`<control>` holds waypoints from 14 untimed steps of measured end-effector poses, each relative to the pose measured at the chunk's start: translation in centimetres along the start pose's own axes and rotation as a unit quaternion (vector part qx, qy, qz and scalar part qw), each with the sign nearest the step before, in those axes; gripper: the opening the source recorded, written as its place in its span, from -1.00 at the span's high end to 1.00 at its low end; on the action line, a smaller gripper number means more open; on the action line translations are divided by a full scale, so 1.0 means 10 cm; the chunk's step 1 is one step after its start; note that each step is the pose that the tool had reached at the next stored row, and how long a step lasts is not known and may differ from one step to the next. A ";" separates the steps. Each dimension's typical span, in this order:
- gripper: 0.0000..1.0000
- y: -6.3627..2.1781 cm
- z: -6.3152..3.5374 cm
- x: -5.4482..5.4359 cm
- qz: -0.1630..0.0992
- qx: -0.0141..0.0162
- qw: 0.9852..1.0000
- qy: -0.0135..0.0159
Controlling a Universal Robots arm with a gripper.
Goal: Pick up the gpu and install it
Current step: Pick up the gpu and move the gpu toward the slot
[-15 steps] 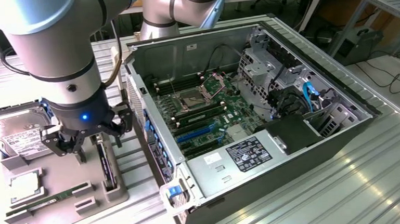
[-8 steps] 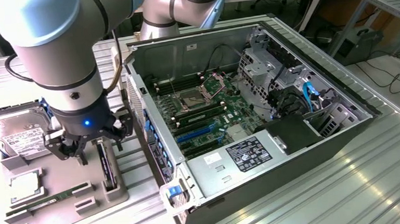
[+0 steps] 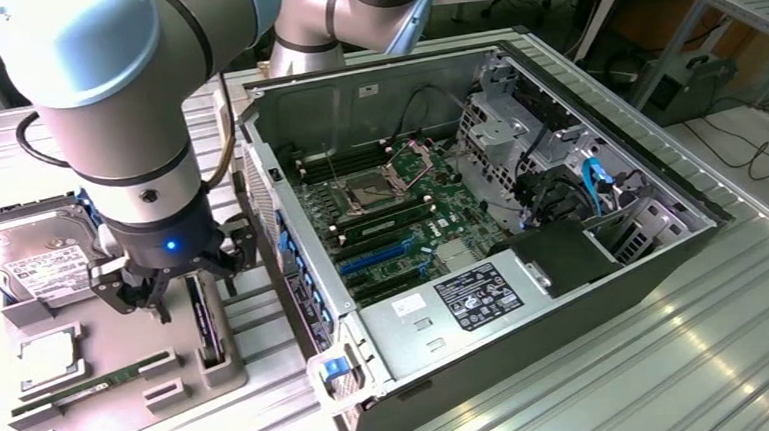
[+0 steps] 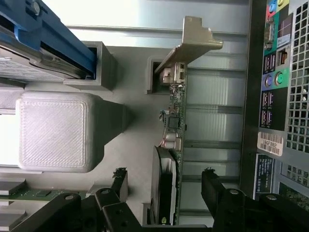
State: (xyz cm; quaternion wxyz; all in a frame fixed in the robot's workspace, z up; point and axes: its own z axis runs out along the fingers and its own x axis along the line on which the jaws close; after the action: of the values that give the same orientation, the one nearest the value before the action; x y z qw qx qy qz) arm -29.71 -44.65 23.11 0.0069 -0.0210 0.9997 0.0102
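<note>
The gpu [image 3: 207,322] stands on edge in a slot of the grey holder tray [image 3: 111,332], at the exterior view's left, and reads there as a dark slab. In the wrist view the gpu [image 4: 175,111] shows its thin green board edge, the silver end bracket [image 4: 193,41] and the black fan [image 4: 163,186]. My gripper [image 3: 192,287] hangs just above the card. In the wrist view the gripper [image 4: 164,176] is open, with one black finger on each side of the card and a gap to both faces. Nothing is held.
The open computer case [image 3: 350,97] lies beside the tray, with the motherboard [image 3: 399,215] and its blue slots exposed. On the tray sit a hard drive [image 3: 40,262], a processor chip [image 3: 48,356] and a RAM stick [image 3: 88,389]. The case's rear panel [image 4: 280,96] stands close to the card.
</note>
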 end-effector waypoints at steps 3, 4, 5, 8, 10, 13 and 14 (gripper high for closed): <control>-0.44 -0.001 0.011 0.00 0.000 0.000 1.000 0.000; -0.44 -0.001 0.012 0.00 0.000 0.000 1.000 0.000; -0.44 0.000 0.014 0.00 0.000 0.000 1.000 0.000; -0.44 -0.001 0.035 0.00 0.000 0.000 1.000 0.000; -0.44 -0.001 0.058 0.00 0.000 0.000 1.000 0.000; -0.44 -0.002 0.061 0.00 0.002 0.000 1.000 0.000; -0.41 -0.002 0.062 0.00 0.002 0.000 1.000 0.000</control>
State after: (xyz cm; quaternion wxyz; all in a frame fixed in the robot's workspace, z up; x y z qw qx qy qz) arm -29.67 -44.65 22.49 0.0068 -0.0190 0.9997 0.0102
